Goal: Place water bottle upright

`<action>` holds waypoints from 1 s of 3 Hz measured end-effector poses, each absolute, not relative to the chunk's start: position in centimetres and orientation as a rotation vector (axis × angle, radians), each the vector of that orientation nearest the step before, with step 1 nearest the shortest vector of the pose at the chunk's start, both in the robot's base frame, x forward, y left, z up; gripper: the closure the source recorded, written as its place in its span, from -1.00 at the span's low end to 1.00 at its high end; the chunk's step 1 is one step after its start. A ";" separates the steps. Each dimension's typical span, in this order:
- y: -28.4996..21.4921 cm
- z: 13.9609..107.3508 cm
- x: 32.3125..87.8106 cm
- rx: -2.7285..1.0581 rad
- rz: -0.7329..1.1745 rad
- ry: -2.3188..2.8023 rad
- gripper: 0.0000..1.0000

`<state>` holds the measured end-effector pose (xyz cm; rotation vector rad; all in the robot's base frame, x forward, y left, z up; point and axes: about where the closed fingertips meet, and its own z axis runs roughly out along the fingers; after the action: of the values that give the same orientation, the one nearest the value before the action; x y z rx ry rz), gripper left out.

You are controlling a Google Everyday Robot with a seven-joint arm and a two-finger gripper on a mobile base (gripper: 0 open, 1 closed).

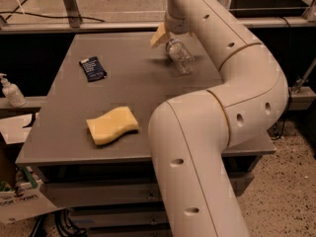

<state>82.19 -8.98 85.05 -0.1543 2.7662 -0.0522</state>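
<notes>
The big cream arm (pixel 232 83) sweeps up from the near right corner, bends over the right edge of the grey surface (pixel 138 90) and reaches to the far side. There the tool (pixel 162 36) sits low near the back edge, with a tan tip poking out from under the wrist. From here I cannot tell whether it is spread, pressed together or gripping anything. The water bottle (pixel 180 58) is just beside it to the right, clear and ribbed. It is tilted rather than upright, its upper end towards the tool and its base pointing to the near right. The arm hides the cap end, and I cannot make out whether the bottle rests on the surface. A yellow sponge (pixel 112 126) lies well apart at the near left, and a small dark blue packet (pixel 93 68) lies flat further back on the left. A white pump bottle (pixel 11 90) stands off the surface, on a ledge at the far left.
</notes>
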 end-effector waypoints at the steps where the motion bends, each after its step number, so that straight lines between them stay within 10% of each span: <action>1: -9.1 84.6 82.1 -0.164 -0.048 2.776 -0.65; 3: -8.3 84.0 81.8 -0.195 -0.054 2.799 0.28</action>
<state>81.81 -8.32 83.96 -0.1949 2.7995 -0.0539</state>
